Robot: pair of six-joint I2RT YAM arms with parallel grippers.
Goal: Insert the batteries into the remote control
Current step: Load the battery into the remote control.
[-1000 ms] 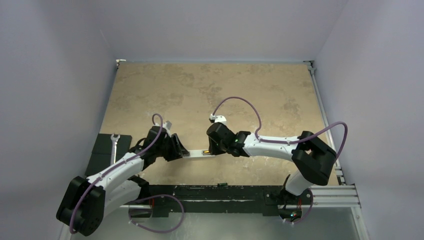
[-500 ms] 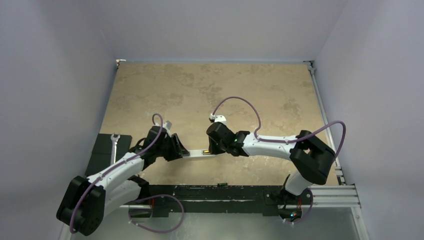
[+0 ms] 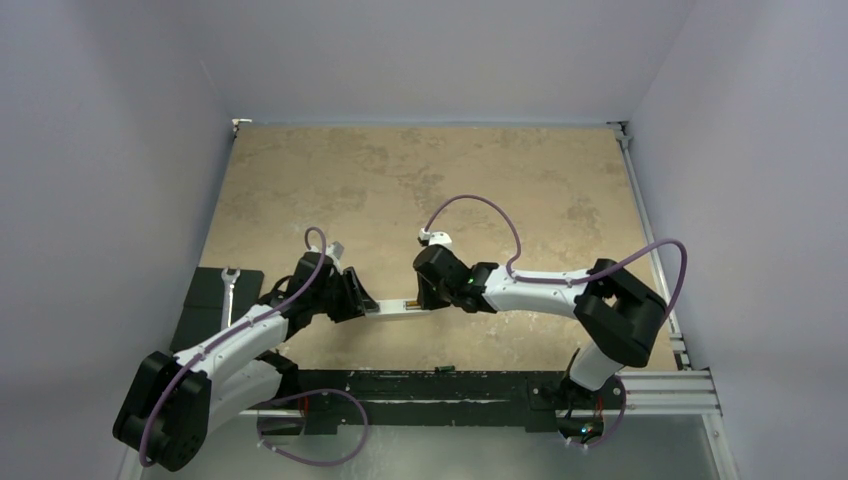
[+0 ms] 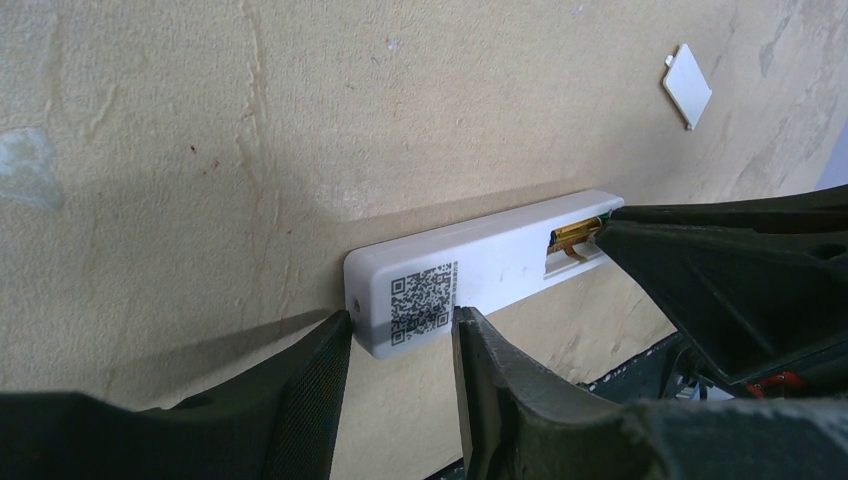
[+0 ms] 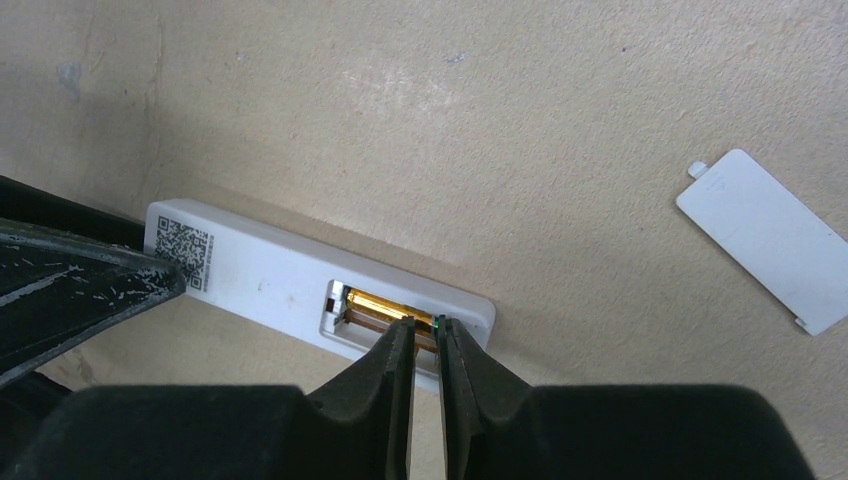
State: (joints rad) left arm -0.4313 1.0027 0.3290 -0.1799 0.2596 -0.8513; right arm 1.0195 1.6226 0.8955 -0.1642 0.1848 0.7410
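Top external: remote (image 3: pixel 395 309), tan tabletop (image 3: pixel 400 170), perhaps lilac walls (image 3: pixel 440 50)

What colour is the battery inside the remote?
Shiny gold battery; right wrist view shows it best.

The top external view hangs high above and behind the arm bases, facing the far edge of the table (image 3: pixel 420 180) and distant enough to hold all four edges. The left wrist view sits low and close behind the left gripper (image 4: pixel 400 335), looking lengthwise along the remote control (image 4: pixel 490 255). The right wrist view peers steeply down over the right gripper (image 5: pixel 425 340) from very near. All three share the remote by the near edge's middle. Both wrist views also share the loose white cover (image 5: pixel 765 235), and each catches the opposite gripper.
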